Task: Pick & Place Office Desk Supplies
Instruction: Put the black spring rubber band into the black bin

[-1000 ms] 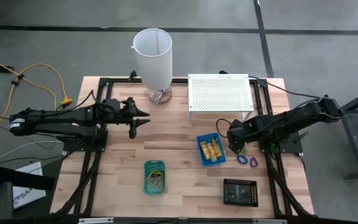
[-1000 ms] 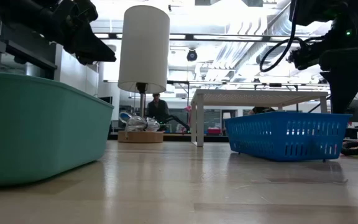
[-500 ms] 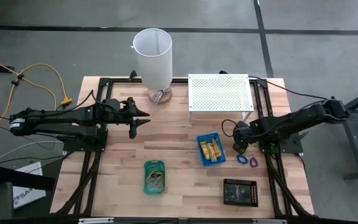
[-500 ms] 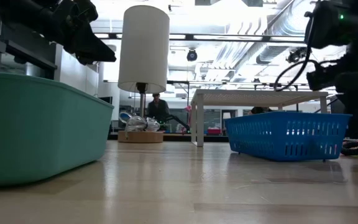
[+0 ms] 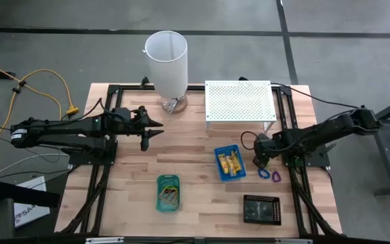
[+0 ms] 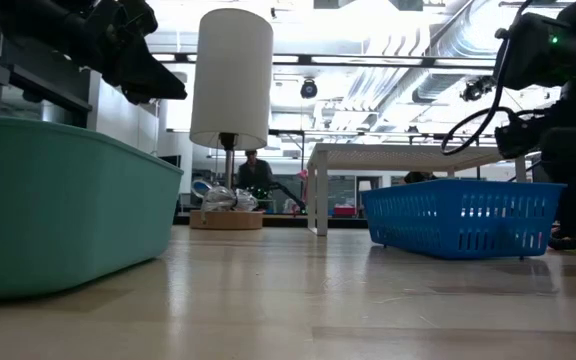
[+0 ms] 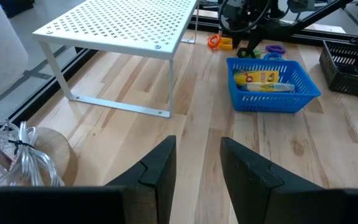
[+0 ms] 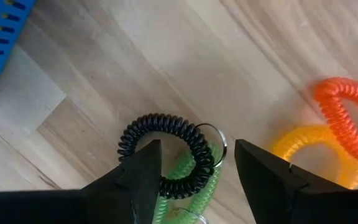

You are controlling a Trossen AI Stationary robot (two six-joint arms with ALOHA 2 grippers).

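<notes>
Right pincer [image 8: 194,171] is the working unit. It hangs low over the right part of the tabletop [image 5: 195,146], just beside the blue tray [image 5: 230,163], fingers pointing down. Jaws stand about half open, nothing held.

Target, per the right wrist view: a black coil loop [image 8: 166,155] lying flat on the wood, with a green coil [image 8: 188,193] partly under it and a small metal ring at its rim. The black loop sits directly below the pincer, its right rim in the gap between the two fingers [image 8: 138,180]. Being round, it has no clear long axis; either finger can go inside the loop, the other outside. A yellow coil [image 8: 309,146] and an orange coil [image 8: 347,109] lie near, to one side, apart from the black one.

In the high view, blue and purple loops [image 5: 269,174] lie on the wood just beside the right pincer, on the side toward the black tray [image 5: 261,209].

Judgement: next move is a straight descent; no lateral shift appears req'd. Risk: green coil comes up with the black one.

Left pincer [image 7: 197,168] waits well apart, near the white cylinder [image 5: 167,62], jaws part open, empty. Right arm is clearly nearer.

Green tray [image 5: 168,192] holds bands; blue tray holds yellow packets [image 7: 263,81].
</notes>
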